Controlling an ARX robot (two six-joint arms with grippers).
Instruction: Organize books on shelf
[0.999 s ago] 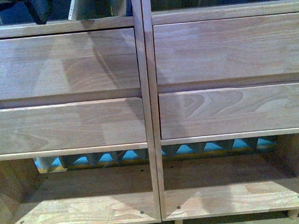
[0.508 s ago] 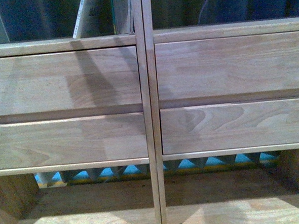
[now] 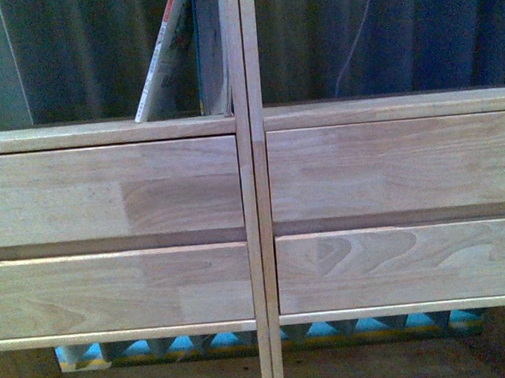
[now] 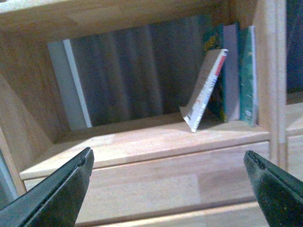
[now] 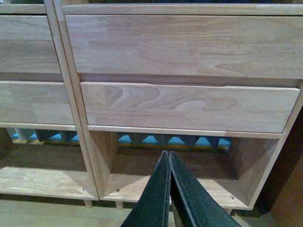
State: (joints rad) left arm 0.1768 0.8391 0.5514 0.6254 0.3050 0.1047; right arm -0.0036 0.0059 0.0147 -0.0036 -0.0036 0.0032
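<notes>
The books (image 4: 227, 75) stand in the shelf's (image 3: 255, 223) open left compartment above the drawers, against the middle post; the white-spined one (image 3: 163, 62) leans tilted onto the upright ones. The left gripper (image 4: 168, 182) is spread wide and empty before that compartment. The right gripper (image 5: 169, 189) is closed on nothing, low before the right column.

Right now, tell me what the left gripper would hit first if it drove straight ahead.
Probably nothing at first: the open left gripper aims into the shelf compartment, left of the leaning book. Depth is unclear, and a low line might catch the drawer front.
</notes>
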